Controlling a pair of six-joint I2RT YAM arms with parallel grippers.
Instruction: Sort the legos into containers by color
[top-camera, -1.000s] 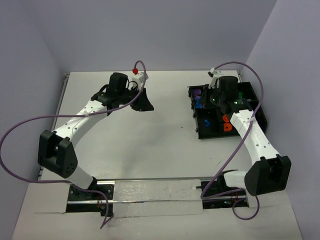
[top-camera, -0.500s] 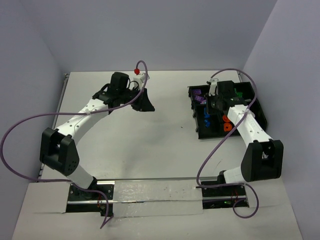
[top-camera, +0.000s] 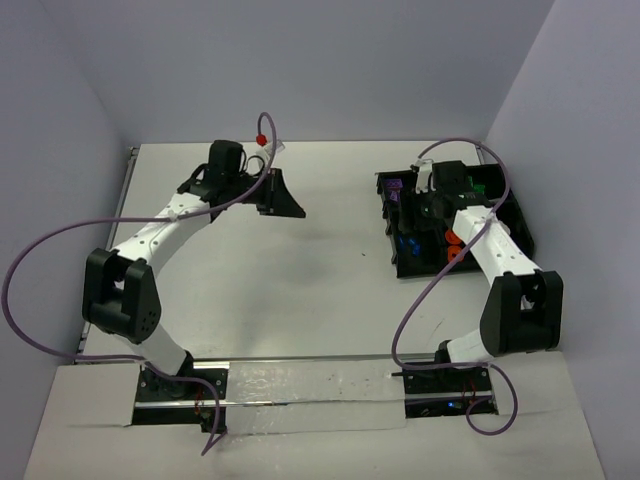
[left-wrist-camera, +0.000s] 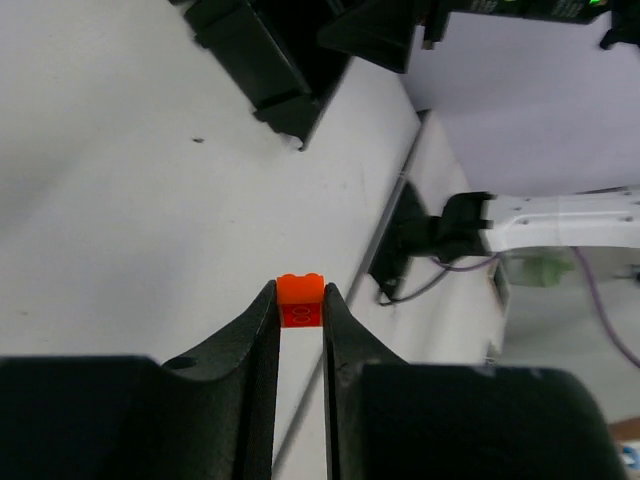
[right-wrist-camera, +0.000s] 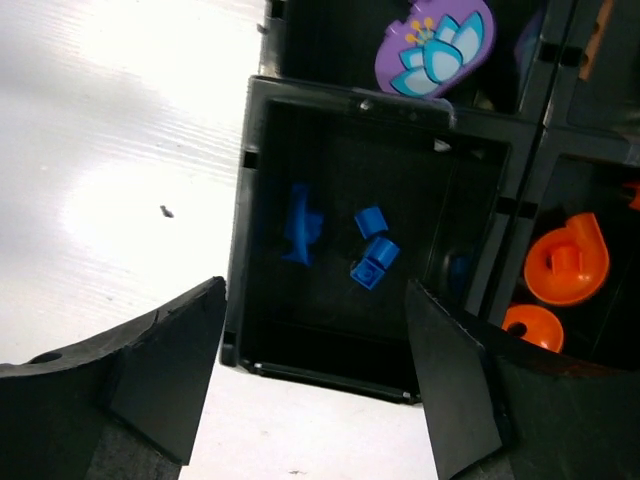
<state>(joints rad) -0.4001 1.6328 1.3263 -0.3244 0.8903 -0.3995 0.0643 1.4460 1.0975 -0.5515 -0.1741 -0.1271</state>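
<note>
The right gripper moved over the black compartment tray's blue compartment, jaws wide and empty, placed, I judged, so a release would land by colour. Three blue bricks and a blue fish-like piece lay there, with orange rounded pieces in the next compartment. Well apart, the left gripper pinched an orange brick at its tips, held up, I judged, for carrying to those orange pieces.

Black compartment tray, blue legos inside one, orange pieces adjacent, orange brick pinched.
</note>
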